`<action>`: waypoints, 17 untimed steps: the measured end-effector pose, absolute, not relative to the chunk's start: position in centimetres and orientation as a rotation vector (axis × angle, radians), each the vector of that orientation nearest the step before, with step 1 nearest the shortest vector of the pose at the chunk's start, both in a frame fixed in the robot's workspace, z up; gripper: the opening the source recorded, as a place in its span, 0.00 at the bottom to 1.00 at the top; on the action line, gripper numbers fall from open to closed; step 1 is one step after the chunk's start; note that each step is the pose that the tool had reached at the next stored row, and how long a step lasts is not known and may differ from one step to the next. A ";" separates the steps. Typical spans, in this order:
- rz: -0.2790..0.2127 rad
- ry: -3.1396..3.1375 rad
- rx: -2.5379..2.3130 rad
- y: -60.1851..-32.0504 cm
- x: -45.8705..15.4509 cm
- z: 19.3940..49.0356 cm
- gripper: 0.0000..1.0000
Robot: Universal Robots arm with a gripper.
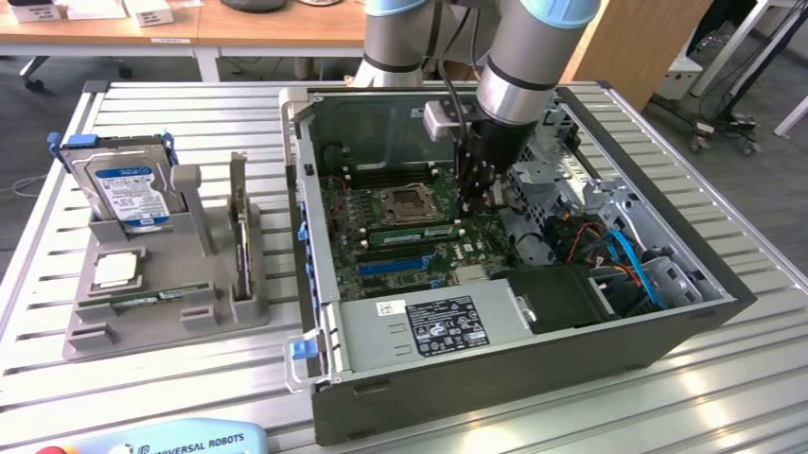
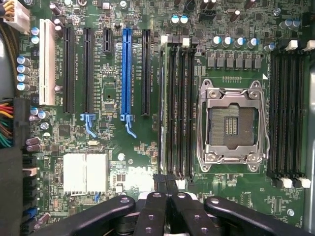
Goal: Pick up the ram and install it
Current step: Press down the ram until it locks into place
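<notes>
Green among black slots (image 2: 183,108), the ram (image 1: 411,230) stood on edge in the board, between the socket (image 2: 232,123) and the blue slot (image 2: 127,69). The gripper (image 2: 167,186) hung over one end of it, fingers clenched together with nothing between them; whether the tips touched the ram could not be told. The step looked like seating by pressing. To do it well, the closed tips should have met the thin top edge squarely, pushed straight down, and worked both ends evenly until the end latches snapped in. A slip sideways would have struck the neighbouring slots or the open socket.
</notes>
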State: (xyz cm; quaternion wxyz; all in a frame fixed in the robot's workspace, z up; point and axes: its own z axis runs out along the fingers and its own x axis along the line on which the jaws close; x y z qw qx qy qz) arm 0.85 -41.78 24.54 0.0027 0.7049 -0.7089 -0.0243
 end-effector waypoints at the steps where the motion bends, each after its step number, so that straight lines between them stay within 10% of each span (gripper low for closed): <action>1: -0.076 -2.223 2.211 -41.8 0.8 24.5 0.10; 17: -0.076 -2.223 2.211 -41.7 0.8 23.8 0.10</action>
